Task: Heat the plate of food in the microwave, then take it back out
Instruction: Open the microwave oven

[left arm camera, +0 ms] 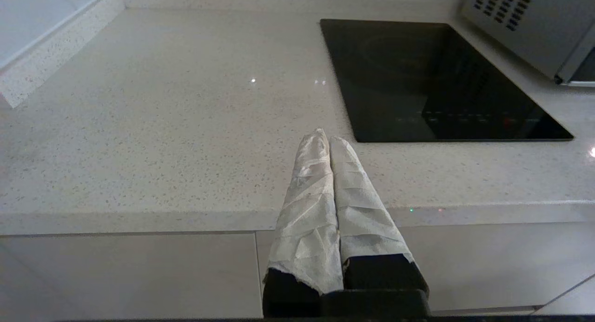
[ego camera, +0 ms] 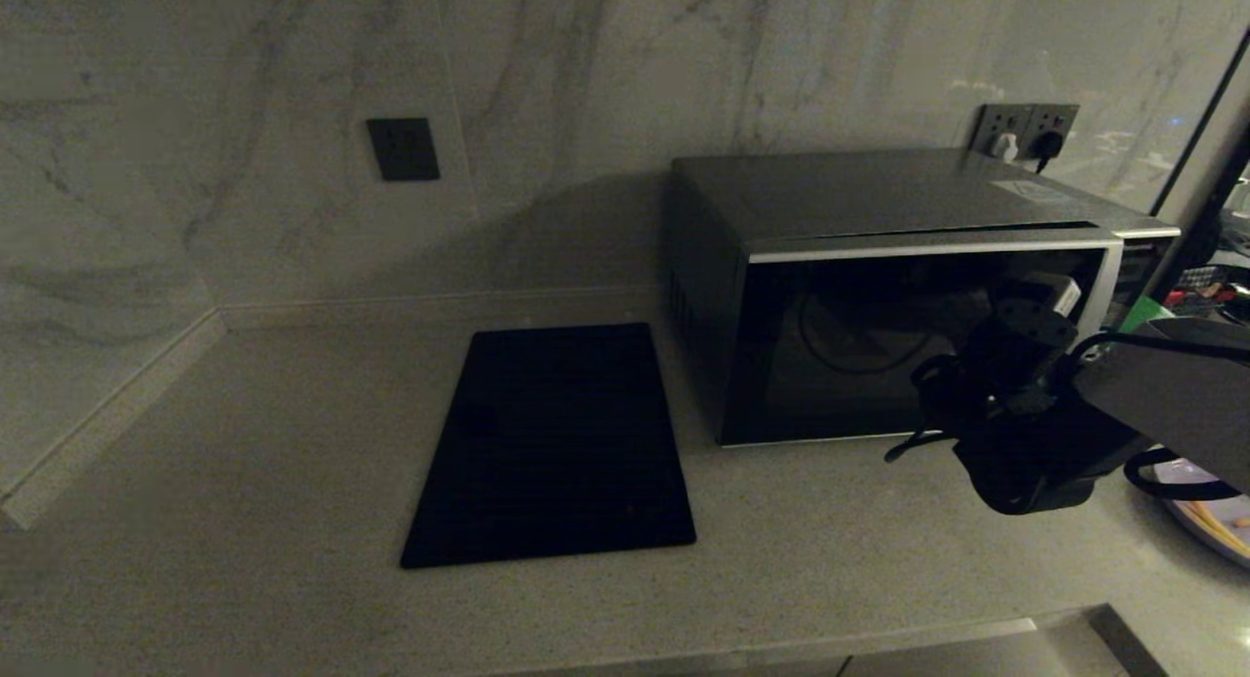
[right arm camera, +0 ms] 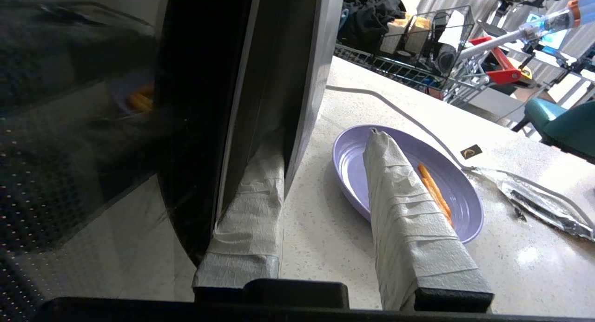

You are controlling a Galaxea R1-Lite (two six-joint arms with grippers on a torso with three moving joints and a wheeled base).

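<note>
Your right claw (right arm camera: 325, 164) is at the front right corner of the microwave (ego camera: 879, 296), fingers apart and holding nothing. One wrapped finger (right arm camera: 253, 206) lies against the free edge of the door (right arm camera: 195, 127), which in the right wrist view seems to stand slightly out from the body, though you cannot be sure it is ajar. The other finger hangs over the plate (right arm camera: 353, 173).

That is the relation to mind: the door edge lies on the microwave side of the claw, the plate on the far side, on the bench (ego camera: 293, 462) just right of the oven and well clear of the door's front. The food sticks (right arm camera: 434, 189) lie along the plate, roughly in line with the fingers. The plate is not yet inside, so the door likely comes first.

Your left claw (left arm camera: 329, 141) is pressed together and empty, parked over the bench edge beside the black mat (left arm camera: 441, 80), far from the plate; the right arm is much the nearer.
</note>
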